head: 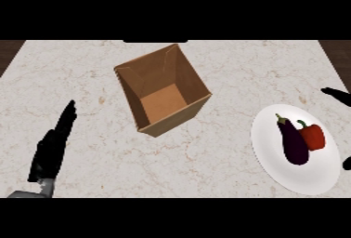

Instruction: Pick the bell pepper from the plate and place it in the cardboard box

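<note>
You see the red bell pepper (313, 136) lying on the white plate (274, 160), on the right side of the marble counter (96, 83). It has a green stem pointing up and left. Just beside it, on its left and touching it, lies a dark purple eggplant (293, 142), which is longer than the pepper. No hand touches either of them.

The open cardboard box (163, 88) stands near the middle of the counter, well apart from the plate, to its upper left. You look down into it and see its bare brown bottom.

Your left hand (53, 144) shows at the lower left, resting above the counter with its fingers straight and pointing up; it is released and holds nothing. It is well apart from the box.

Of your right hand (337, 95) only black tips show at the right edge, one above the plate and one beside its lower right rim. I cannot tell from this if the hand is released or clenched.
</note>
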Motion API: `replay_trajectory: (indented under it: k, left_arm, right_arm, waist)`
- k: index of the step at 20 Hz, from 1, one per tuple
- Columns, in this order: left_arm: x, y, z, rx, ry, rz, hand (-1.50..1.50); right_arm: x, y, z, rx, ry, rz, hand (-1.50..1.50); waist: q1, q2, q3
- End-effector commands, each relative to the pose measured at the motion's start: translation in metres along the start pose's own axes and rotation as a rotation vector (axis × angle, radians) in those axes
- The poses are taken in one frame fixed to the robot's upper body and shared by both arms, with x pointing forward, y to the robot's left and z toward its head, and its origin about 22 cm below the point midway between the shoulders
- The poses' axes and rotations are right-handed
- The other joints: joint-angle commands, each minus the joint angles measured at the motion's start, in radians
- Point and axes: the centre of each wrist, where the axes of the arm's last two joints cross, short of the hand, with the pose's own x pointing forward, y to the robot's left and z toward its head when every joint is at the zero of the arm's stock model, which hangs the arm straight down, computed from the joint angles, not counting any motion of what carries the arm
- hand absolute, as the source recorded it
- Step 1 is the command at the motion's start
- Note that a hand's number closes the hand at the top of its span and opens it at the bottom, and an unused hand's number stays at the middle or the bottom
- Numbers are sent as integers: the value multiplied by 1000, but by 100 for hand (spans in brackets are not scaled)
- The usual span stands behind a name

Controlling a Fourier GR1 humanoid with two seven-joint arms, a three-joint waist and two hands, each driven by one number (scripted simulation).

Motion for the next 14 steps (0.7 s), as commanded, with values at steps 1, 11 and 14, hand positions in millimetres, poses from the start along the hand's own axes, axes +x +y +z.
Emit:
replay_trajectory:
  k: [1,11,14]
  left_arm:
    - [7,-1,-17,4,-4,-10,0]
    - [-7,11,8,-13,-7,-5,0]
    - [5,-1,10,-20,5,-9,0]
  right_arm:
    - [14,24,-9,0,65,22,-150]
    - [-10,49,-2,36,145,52,-150]
    - [17,53,-27,18,145,46,-150]
  waist:
    - [-1,2,1]
    - [1,1,1]
    - [5,2,1]
